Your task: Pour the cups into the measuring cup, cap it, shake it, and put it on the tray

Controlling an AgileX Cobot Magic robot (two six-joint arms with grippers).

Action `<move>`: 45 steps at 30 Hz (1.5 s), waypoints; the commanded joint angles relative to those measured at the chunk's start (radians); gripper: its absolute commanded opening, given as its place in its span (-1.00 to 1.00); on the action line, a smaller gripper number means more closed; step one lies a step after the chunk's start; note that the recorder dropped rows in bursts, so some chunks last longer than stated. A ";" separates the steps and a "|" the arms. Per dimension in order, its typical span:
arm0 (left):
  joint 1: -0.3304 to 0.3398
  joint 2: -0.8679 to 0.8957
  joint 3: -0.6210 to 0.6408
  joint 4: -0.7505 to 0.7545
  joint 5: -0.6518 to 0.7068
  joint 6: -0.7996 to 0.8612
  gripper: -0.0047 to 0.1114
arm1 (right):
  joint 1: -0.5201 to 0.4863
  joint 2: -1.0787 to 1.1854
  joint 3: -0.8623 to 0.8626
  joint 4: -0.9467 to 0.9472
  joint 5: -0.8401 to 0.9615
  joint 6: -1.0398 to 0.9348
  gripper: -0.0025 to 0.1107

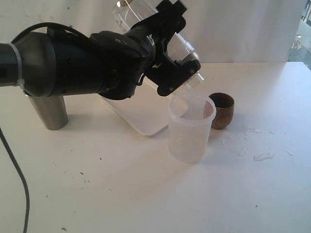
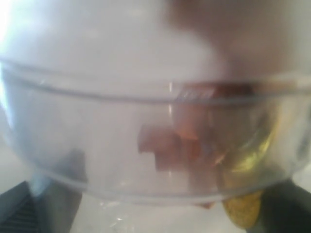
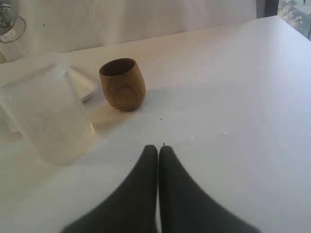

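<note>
High in the upper middle of the frame, the left gripper (image 1: pixel 177 43) clasps a clear container, tilted above the frosted tub (image 1: pixel 189 128) and white tray (image 1: pixel 141 119), where a slack grip might spill it onto the table (image 1: pixel 146 194), while the right gripper (image 3: pixel 158 160) sits clenched and empty facing the wooden cup (image 3: pixel 122 83).

Left arm (image 1: pixel 73 63) reaches across, raised, left fingers (image 1: pixel 177 75) spread wide in a grip, right fingers (image 3: pixel 146 174) pressed together.

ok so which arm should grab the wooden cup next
Right, probably: the right gripper is shut, empty and faces the wooden cup, while the left gripper is busy holding a clear container tilted over the plastic tub.
</note>
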 commanded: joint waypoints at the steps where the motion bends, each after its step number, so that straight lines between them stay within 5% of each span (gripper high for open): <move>1: -0.013 -0.012 -0.003 0.023 0.020 -0.004 -0.92 | 0.004 -0.005 0.006 0.001 -0.010 0.003 -0.96; 12: -0.021 -0.014 -0.005 -0.013 0.041 -0.024 -0.92 | 0.004 -0.005 0.006 0.001 -0.010 0.003 -0.96; 17: -0.021 -0.014 -0.003 -0.206 0.047 0.138 -0.92 | 0.004 -0.005 0.006 0.001 -0.010 0.003 -0.96; 21: -0.021 -0.014 -0.003 -0.296 0.002 0.010 -0.92 | 0.004 -0.005 0.006 0.001 -0.010 0.003 -0.96; 30: -0.021 -0.007 -0.003 -0.587 -0.015 0.063 -0.92 | 0.004 -0.005 0.006 0.001 -0.010 0.003 -0.96; 45: -0.019 -0.001 0.028 -0.336 0.032 0.092 -0.92 | 0.004 -0.005 0.006 0.001 -0.010 0.003 -0.96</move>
